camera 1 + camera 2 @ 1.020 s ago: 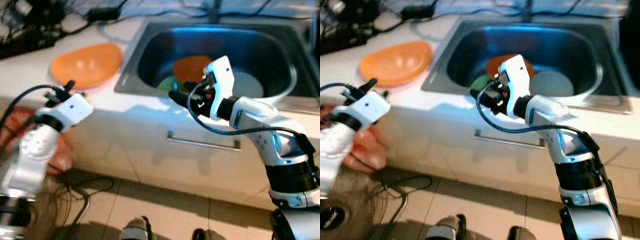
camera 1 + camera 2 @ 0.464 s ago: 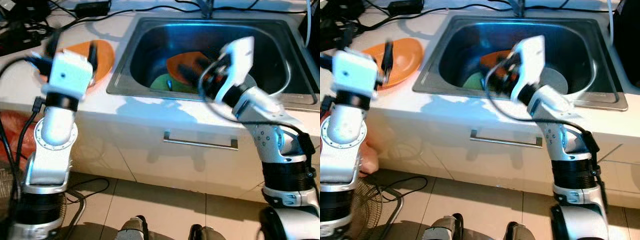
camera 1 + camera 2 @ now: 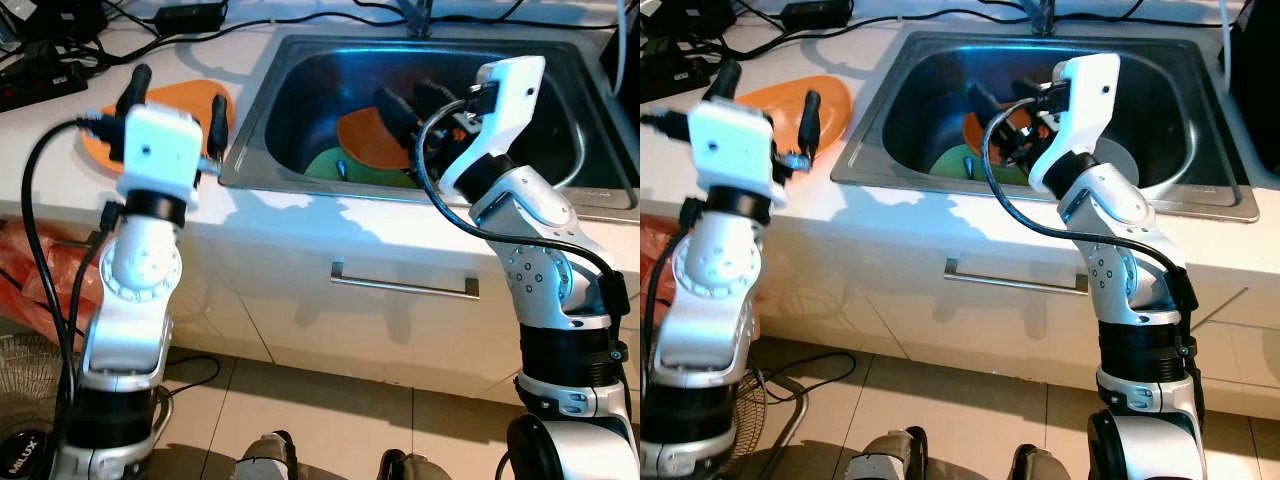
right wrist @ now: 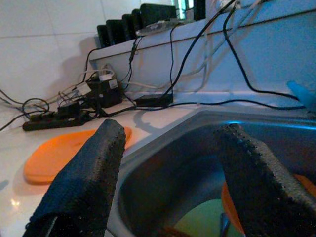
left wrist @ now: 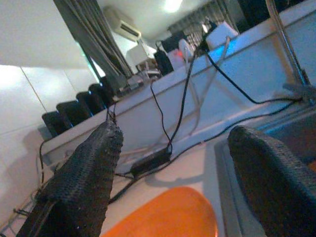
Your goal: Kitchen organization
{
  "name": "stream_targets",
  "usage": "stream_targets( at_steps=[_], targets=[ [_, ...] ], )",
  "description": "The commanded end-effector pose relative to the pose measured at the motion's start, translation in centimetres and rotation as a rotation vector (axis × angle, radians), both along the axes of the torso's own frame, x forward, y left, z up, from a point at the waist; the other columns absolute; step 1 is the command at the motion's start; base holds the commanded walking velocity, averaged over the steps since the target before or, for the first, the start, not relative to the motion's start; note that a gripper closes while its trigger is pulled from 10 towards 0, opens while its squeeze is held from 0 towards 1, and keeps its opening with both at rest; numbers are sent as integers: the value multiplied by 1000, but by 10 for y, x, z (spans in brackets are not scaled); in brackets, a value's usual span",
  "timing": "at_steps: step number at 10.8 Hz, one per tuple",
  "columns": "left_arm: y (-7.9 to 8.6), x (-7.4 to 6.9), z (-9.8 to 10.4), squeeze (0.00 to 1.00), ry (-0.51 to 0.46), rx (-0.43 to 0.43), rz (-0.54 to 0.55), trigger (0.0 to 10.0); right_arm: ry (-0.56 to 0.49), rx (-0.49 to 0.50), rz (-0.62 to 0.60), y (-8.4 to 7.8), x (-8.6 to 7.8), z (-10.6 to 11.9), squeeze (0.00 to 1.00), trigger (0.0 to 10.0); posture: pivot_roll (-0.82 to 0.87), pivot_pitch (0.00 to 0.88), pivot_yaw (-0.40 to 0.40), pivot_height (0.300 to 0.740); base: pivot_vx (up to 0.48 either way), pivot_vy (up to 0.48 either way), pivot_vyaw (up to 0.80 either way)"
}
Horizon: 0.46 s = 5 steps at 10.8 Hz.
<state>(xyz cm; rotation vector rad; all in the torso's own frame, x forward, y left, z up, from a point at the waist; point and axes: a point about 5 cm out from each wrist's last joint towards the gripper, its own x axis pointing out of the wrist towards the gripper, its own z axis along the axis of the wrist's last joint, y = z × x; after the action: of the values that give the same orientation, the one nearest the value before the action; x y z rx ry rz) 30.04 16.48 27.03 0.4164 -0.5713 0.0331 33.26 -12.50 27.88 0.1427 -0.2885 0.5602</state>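
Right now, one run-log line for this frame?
left gripper: open, over orange plate on counter | right gripper: open, over sink | sink: orange dish, green dish

The right hand [image 3: 412,98] hides part of the sink's [image 3: 300,70] orange plate [image 3: 365,140]; a green dish [image 3: 325,163] lies half-covered beneath.

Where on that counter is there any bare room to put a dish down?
The white countertop strip along the front edge, between the orange plate and the steel sink, looks free. The back left corner is crowded with black cables and power strips. The sink holds orange and green dishes.
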Motion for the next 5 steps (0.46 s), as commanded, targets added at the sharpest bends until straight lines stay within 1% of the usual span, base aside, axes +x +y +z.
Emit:
stream_targets(
  at_steps=[1, 2, 3, 4, 5],
  targets=[
    [5, 0, 5, 0, -4, 8, 14, 10000, -25, 5, -12, -1, -2, 4, 0, 10000, 119, 111, 80, 740, 0, 480, 0],
    [7, 0, 5, 0, -5, 20, 20, 10000, -23, 7, -15, 0, -1, 4, 0, 10000, 121, 109, 81, 740, 0, 480, -800],
    [8, 0, 6, 0, -3, 26, 24, 10000, -20, 11, -16, 0, -1, 4, 0, 10000, 123, 109, 81, 740, 0, 244, -800],
    [9, 0, 5, 0, 2, 37, 33, 10000, -22, 18, -19, 0, 0, 4, 0, 10000, 124, 108, 82, 740, 0, 0, -800],
    [10, 1, 6, 0, 6, 24, 34, 10000, -26, 23, -24, -1, 0, 5, 0, 10000, 125, 107, 81, 740, 0, 0, -575]
  ],
)
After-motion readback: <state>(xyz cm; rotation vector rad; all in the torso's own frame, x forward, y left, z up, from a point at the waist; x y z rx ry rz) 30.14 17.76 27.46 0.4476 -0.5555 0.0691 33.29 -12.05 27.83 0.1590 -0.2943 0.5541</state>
